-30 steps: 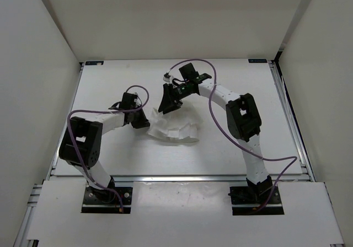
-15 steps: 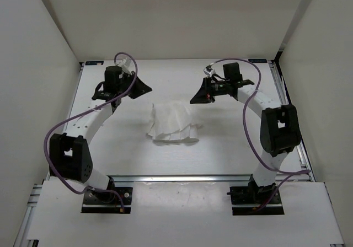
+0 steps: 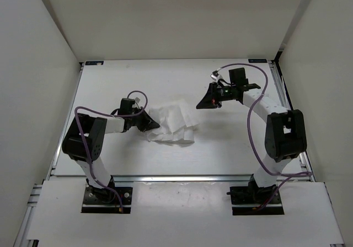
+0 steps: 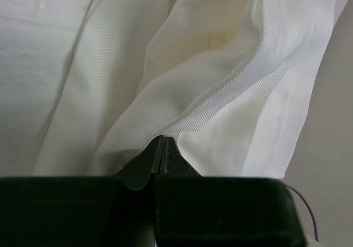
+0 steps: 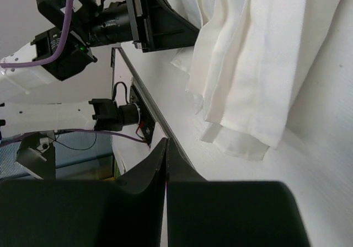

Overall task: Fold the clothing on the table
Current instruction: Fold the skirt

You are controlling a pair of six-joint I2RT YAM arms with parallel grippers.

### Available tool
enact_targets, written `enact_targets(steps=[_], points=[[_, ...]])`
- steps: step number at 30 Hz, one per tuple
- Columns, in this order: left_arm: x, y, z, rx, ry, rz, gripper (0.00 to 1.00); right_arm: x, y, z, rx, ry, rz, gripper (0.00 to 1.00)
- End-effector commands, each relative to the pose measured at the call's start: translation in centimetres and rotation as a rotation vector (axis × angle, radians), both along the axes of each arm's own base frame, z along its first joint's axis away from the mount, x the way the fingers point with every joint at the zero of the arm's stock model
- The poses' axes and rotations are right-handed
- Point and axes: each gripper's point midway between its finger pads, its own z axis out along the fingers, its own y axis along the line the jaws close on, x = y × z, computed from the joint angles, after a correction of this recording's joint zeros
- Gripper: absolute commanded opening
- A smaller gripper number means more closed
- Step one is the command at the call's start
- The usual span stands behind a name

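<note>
A white cloth (image 3: 172, 124) is seen lying crumpled near the middle of the table (image 3: 138, 81), with folded layers stacked at its near edge. The left gripper (image 3: 150, 123) is lowered to the cloth's left edge and is touching it, the left arm (image 3: 91, 139) being bent back toward its base. The right gripper (image 3: 201, 103) is held beyond and to the right of the cloth, apart from it, pointing toward it. Purple cables (image 3: 252, 112) are looped along both arms. A silver rail (image 3: 182, 177) is seen along the table's near edge, and white walls (image 3: 165, 15) are set around the table
</note>
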Motion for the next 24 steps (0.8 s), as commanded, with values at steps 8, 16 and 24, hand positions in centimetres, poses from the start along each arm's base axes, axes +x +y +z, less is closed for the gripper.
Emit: enact_targets(steps=[8,16,24], points=[[3.4,-0.6,7.1,-0.066,-0.199,-0.005,0.13,0.8,-1.1,1.3,-0.043,-0.06,-0.008,0.2],[3.4,6.3,15.6,0.195,-0.365,0.05,0.42,2.0,-5.6,-0.2,-0.25,-0.109,-0.131,0.53],[-3.0,11.7,9.5,0.484,-0.215,0.06,0.46,1.2,-10.4,-4.3,-0.379,0.018,-0.248,0.53]])
